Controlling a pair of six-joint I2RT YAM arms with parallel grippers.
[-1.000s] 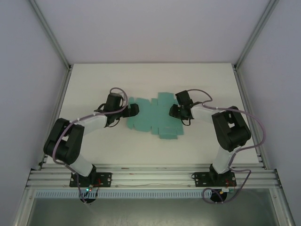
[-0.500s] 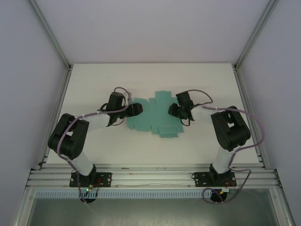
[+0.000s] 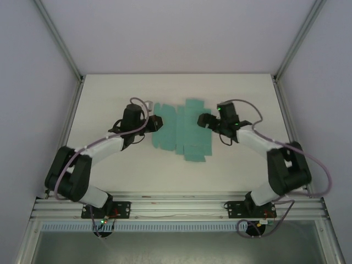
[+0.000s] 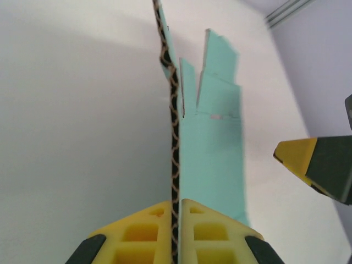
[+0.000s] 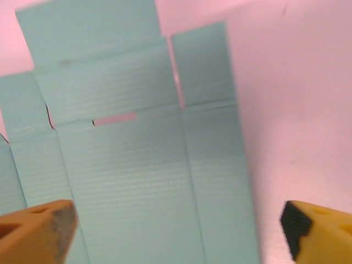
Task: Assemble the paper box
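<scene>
Paper box (image 3: 184, 137), flat: edge pinched in closed left hand (image 3: 155, 123); right hand (image 3: 204, 119) wide, empty; pinch to be released before folding.

**Where my three cameras sit and what they see**

My top camera hangs high above and behind the arms. It looks down on the whole table (image 3: 110, 93) from far off, with the arm bases at the bottom. My left wrist camera sits low and very close, and looks out past the left gripper (image 4: 175, 212) along the table top toward the other arm. My right wrist camera looks almost straight down from close up, with the two tips of the right gripper (image 5: 177, 221) in the bottom corners. All three views share the paper box (image 3: 181, 132). The left wrist view also catches one tip of the right gripper at its right edge.
</scene>
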